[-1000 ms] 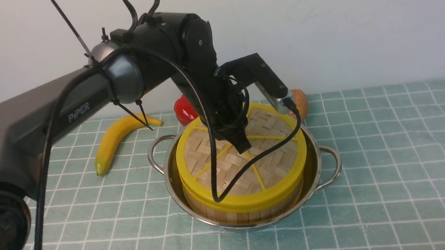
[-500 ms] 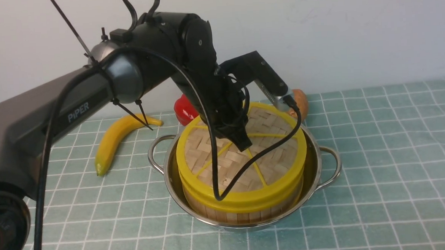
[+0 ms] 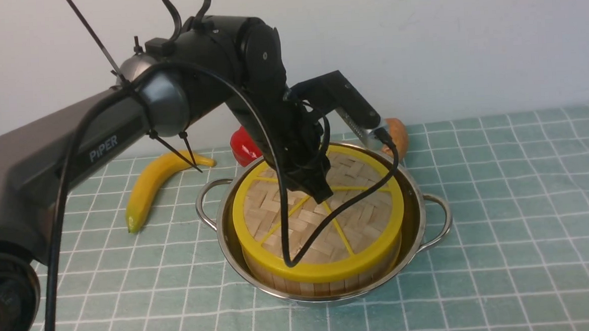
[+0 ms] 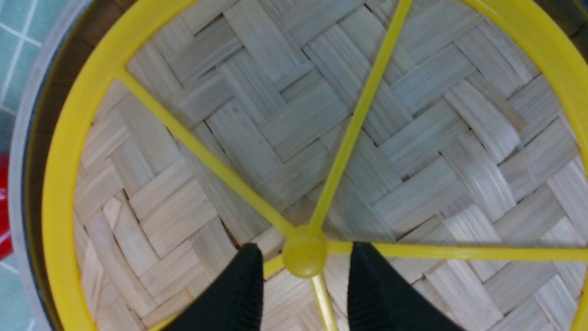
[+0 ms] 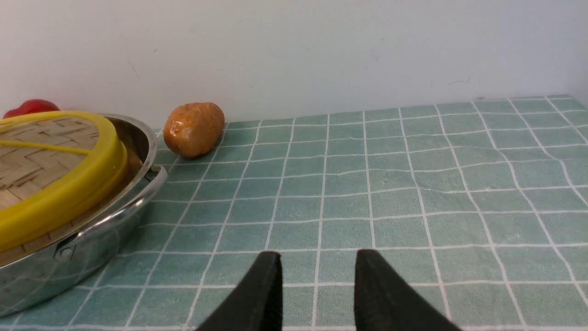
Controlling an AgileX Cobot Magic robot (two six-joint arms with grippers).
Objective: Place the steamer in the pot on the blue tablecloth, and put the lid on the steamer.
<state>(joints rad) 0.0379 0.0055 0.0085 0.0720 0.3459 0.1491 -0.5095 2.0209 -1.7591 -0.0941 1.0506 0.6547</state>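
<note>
Since a moment ago, we see the lid [image 3: 317, 220] has dropped level onto the steamer [image 3: 326, 283]. The left gripper [image 4: 305, 250] has let go, its fingers spread either side of the yellow hub. A banana [image 3: 154, 185] lies near the blue tablecloth's [image 3: 504, 225] far edge. The steamer sits in the pot [image 3: 413, 199], mid-cloth. Further right, the right gripper [image 5: 318, 255] hangs spread and empty.

Bright even light; glints on pot [image 3: 414, 219]; mild blur.
</note>
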